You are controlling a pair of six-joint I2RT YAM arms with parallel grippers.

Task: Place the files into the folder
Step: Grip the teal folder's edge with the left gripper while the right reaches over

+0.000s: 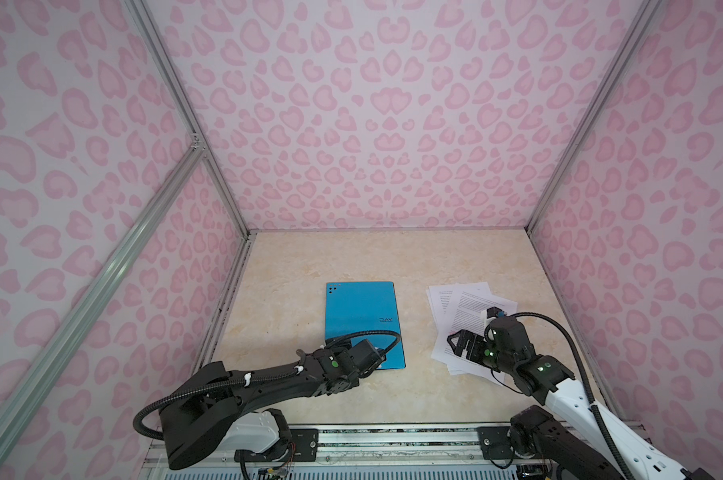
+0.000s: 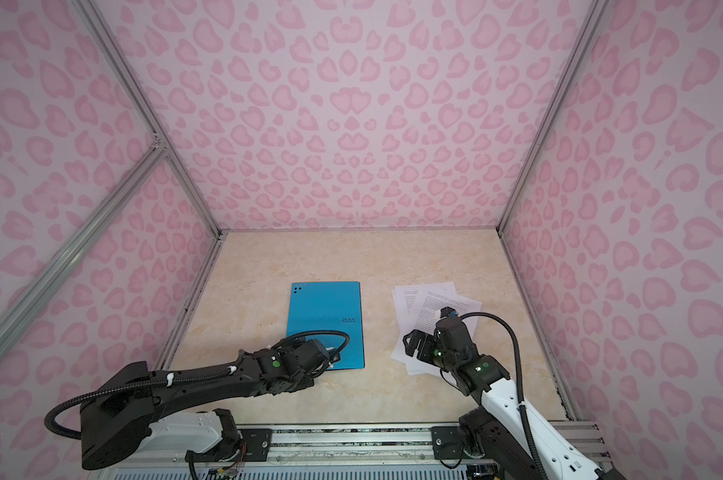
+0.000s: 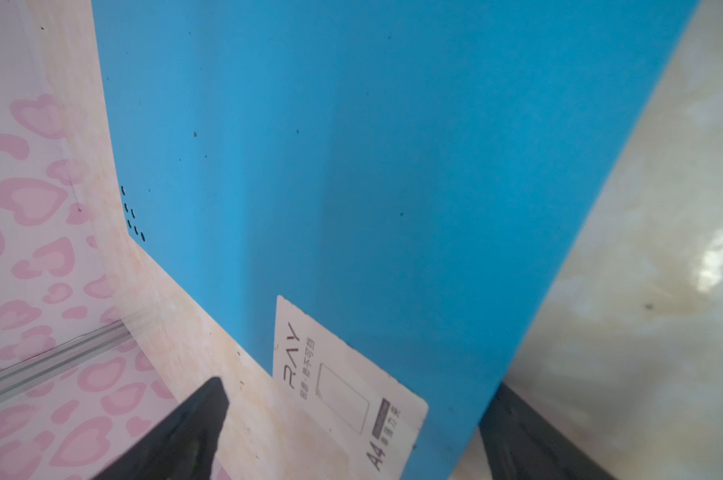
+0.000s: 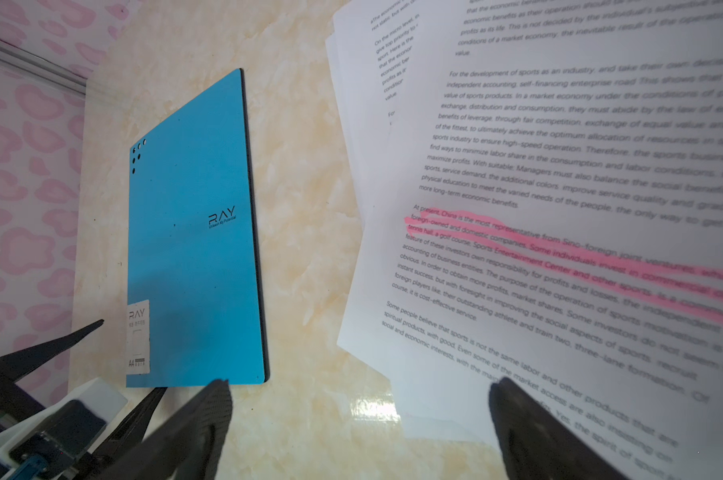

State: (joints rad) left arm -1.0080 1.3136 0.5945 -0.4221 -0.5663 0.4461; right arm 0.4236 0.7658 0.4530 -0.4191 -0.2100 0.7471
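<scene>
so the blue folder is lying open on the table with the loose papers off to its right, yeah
Not open: the folder is closed, blue cover up, plain in the right wrist view. The files do lie off to its right on the table.

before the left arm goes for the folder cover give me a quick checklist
1. Folder open: not ok, lies closed, blue cover up.
2. Files stacked square: not ok, fanned out.
3. Files clear of folder: ok, apart.
4. Left jaws open: ok, around the folder's labelled corner.
5. Right jaws open: ok, at the files' edge.
6. Cover edge liftable: cannot tell.
</scene>
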